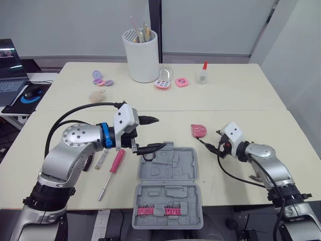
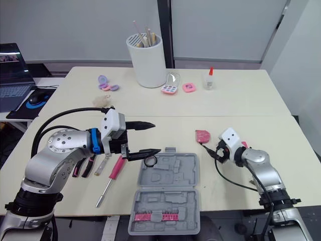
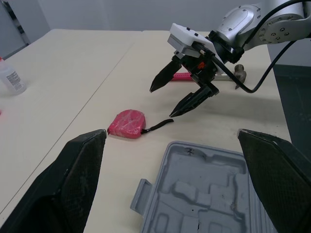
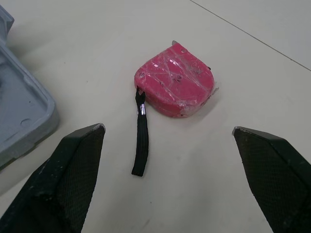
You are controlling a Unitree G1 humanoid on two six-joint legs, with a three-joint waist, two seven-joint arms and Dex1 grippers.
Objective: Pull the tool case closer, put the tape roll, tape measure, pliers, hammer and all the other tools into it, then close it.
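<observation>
The loading step is judged to be in hand: the case (image 1: 173, 165) lies open at the near table edge, and the right gripper (image 3: 162, 103) is pointed at the tape measure (image 4: 175, 80), its fingers spread wide with nothing held. The tape measure lies flat on the table just beyond the case's far right corner, ahead of the spread fingers and apart from them, with its strap (image 4: 141, 141) trailing toward the gripper. A short advance is called for, so that the body, not the strap, is bracketed before closing. The left gripper (image 1: 160, 132) is likewise held open, over the case's far left corner.
</observation>
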